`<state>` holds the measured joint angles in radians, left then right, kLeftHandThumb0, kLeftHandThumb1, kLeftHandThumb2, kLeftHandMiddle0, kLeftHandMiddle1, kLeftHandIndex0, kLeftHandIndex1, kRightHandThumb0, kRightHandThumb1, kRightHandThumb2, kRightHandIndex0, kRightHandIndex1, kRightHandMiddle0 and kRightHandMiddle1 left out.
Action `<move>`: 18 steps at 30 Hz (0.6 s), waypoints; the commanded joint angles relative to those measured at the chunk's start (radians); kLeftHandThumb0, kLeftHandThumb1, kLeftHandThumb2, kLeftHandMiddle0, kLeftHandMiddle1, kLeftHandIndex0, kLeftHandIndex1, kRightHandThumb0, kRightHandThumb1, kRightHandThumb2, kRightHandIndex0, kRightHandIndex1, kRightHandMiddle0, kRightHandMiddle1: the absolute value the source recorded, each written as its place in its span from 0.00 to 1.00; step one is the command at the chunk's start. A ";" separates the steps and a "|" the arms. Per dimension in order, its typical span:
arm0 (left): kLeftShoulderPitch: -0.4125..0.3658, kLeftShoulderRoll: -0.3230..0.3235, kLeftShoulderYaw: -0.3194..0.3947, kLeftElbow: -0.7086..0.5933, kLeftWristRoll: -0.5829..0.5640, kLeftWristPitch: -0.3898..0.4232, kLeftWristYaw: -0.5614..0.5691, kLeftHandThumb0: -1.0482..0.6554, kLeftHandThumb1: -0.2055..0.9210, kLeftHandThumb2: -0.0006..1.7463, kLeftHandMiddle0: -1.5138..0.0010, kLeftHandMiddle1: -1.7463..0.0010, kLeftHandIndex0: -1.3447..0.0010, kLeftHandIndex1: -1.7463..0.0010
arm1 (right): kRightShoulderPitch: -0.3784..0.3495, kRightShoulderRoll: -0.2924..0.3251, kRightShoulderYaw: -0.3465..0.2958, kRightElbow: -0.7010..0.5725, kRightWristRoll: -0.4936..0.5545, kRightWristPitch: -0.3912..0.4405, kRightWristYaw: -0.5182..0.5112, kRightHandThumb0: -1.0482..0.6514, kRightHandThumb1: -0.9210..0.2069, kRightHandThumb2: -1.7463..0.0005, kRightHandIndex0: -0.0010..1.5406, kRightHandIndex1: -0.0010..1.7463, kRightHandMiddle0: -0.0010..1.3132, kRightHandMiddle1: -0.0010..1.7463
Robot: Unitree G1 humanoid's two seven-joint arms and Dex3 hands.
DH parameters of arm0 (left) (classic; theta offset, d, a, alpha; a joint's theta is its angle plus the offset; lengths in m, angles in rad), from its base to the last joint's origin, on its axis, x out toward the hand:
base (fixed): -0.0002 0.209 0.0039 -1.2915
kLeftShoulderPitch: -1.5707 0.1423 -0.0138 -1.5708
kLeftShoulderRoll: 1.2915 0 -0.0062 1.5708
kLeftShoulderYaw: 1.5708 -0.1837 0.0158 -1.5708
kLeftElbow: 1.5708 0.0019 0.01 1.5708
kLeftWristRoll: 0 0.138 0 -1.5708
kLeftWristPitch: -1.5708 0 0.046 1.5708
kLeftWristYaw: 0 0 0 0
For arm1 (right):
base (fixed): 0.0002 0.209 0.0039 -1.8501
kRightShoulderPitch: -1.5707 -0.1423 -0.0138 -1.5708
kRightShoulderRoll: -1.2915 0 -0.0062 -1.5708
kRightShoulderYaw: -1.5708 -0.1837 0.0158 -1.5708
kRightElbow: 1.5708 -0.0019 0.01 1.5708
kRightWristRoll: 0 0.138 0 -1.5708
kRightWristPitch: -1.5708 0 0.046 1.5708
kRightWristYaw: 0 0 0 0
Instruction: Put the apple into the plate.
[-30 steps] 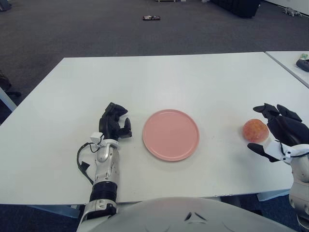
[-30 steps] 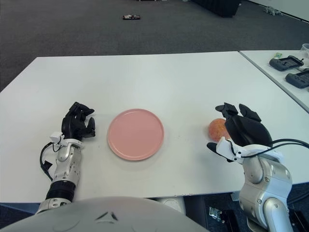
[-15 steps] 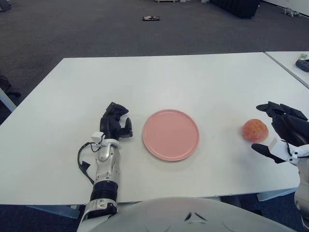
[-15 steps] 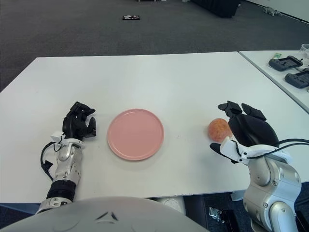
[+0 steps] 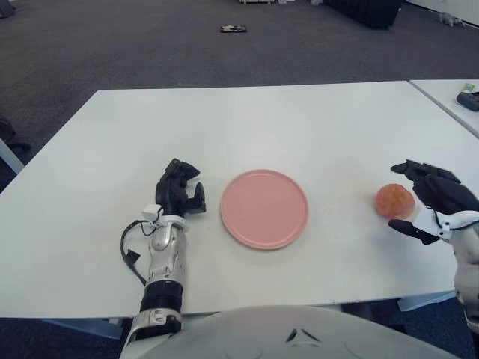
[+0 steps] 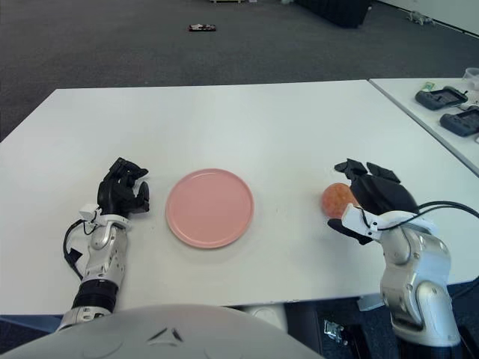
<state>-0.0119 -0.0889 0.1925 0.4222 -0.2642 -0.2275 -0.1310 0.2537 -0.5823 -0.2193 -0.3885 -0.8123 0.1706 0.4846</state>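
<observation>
Item list, L to R:

- White rectangular table point(image 5: 284, 120): main surface, matte, carries all items below.
- Left hand point(image 5: 178, 191), black three-finger type on silver forearm: shows on table just L of plate, fingers curled in, holding nothing. Black cable loop beside wrist.
- Round flat pink plate point(image 5: 264, 209): near table centre, toward front edge, nothing on it. Bare tabletop betw. plate and apple; no obstruction on that stretch.
- Small round orange-red apple point(image 5: 394, 200): on table well R of plate, well in from R edge. Skin mottled, paler yellowish patches on top; upright/tilt can't tell.
- Right hand point(image 6: 372, 200), black fingers, white wrist shell: just R of apple, fingers spread and cupped toward it, thumb low at front. Not closed around fruit; contact w/ apple can't tell.
- Second white table point(image 6: 441, 112), far R, separated by gap: dark handheld devices point(image 6: 443, 97) on it.
- Grey carpet floor point(image 5: 150, 52) behind; small dark object point(image 5: 234, 28) lying on it far back.
</observation>
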 commanded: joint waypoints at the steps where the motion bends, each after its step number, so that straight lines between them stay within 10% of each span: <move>1: 0.058 -0.009 -0.003 0.048 0.009 0.026 0.005 0.61 0.11 1.00 0.38 0.00 0.48 0.05 | -0.049 -0.056 0.018 0.127 0.060 -0.093 -0.056 0.25 0.63 0.36 0.00 0.06 0.00 0.42; 18: 0.060 -0.007 0.006 0.044 -0.006 0.025 -0.007 0.61 0.11 1.00 0.38 0.00 0.47 0.06 | -0.119 -0.128 0.103 0.308 0.106 -0.201 -0.149 0.24 0.61 0.38 0.00 0.16 0.00 0.56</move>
<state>0.0017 -0.0882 0.1937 0.4260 -0.2611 -0.2275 -0.1313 0.1654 -0.6848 -0.1305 -0.1103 -0.7180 -0.0112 0.3581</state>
